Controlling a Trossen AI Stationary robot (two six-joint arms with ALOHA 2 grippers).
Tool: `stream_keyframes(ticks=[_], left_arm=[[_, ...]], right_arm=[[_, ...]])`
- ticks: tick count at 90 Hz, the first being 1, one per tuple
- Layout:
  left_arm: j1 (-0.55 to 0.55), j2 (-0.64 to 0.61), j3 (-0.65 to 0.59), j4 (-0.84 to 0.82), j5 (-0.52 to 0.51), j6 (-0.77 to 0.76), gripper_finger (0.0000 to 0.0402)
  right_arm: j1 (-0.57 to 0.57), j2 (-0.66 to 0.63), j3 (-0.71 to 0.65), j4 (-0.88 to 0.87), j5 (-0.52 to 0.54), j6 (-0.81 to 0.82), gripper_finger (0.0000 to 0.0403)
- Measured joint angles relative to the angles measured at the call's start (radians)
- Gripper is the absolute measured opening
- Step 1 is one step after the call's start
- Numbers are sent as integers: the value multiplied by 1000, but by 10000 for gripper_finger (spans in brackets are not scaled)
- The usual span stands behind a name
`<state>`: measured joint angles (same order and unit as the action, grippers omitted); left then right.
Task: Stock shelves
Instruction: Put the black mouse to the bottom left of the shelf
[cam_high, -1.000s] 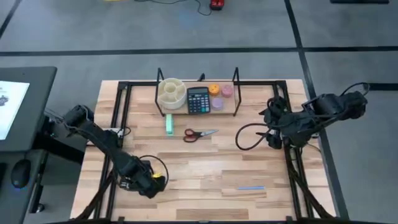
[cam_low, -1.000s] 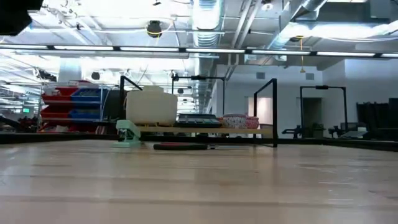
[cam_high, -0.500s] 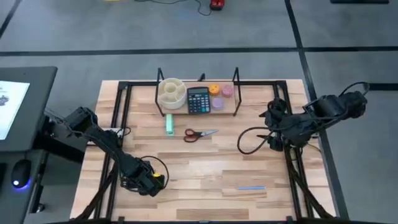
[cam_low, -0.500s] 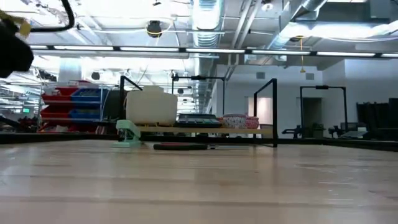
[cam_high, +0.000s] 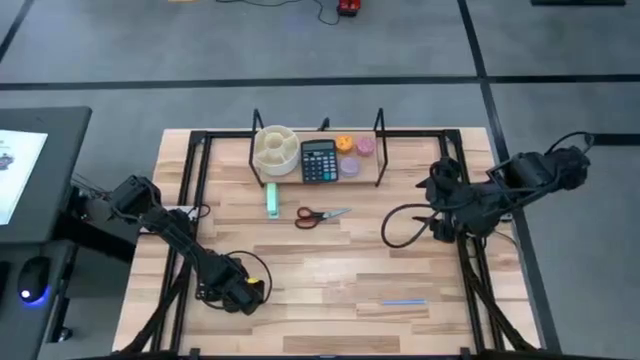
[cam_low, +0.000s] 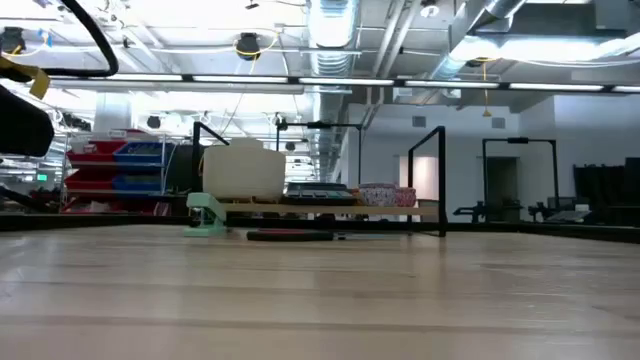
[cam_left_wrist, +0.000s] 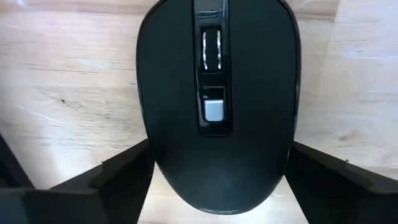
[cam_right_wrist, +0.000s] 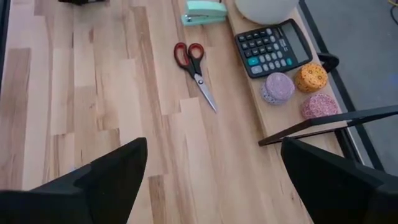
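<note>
A black computer mouse (cam_left_wrist: 217, 74) lies top up on the wooden table near its front left. My left gripper (cam_left_wrist: 221, 155) is over it, open, one finger on each side of the mouse's rear end; in the high view the gripper (cam_high: 235, 292) hides the mouse. My right gripper (cam_high: 437, 222) waits over the table's right side, open (cam_right_wrist: 214, 149), with nothing between its fingers. The shelves (cam_high: 315, 170) stand at the far middle, holding a cream round organiser (cam_high: 275, 148), a calculator (cam_high: 319, 160) and three small round things (cam_high: 352, 155). My left gripper's fingers (cam_left_wrist: 124, 177) stand close against the two sides of the mouse's rear end (cam_left_wrist: 163, 168), coming from above and lying along the mouse. Whether they touch it I cannot tell.
In front of the shelves lie a mint-green stapler (cam_high: 271, 200) and red-handled scissors (cam_high: 320, 214). A blue pen (cam_high: 403, 301) lies near the front right. Black frame rails (cam_high: 190, 200) run along the table's left and right sides. Bare wood spreads across the table's middle.
My left gripper has come down toward the table: in the low view its dark body drops from the picture's top corner to lower at the left edge. Nothing on the table or the shelves has moved.
</note>
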<state>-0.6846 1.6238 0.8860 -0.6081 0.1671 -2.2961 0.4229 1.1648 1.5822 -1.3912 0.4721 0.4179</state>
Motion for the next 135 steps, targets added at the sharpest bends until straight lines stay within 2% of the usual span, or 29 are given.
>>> stream_keyframes(ticks=[8, 30, 61, 88, 106, 135], left_arm=[[20, -2, 0, 7, -14, 6, 263], [141, 0, 38, 21, -79, 127, 263], [404, 0, 157, -31, -202, 372, 263], [624, 0, 212, -29, -246, 558, 263], [710, 0, 255, 27, -287, 615, 263], [808, 0, 276, -29, -303, 713, 263]], right_arm=[[0, 0, 0, 3, 0, -1, 358], [0, 0, 0, 12, 0, -7, 358], [0, -2, 0, -1, 0, -8, 358], [0, -2, 0, 0, 0, -8, 358], [0, -2, 0, 1, 1, -8, 358], [0, -2, 0, 1, 7, -8, 358]])
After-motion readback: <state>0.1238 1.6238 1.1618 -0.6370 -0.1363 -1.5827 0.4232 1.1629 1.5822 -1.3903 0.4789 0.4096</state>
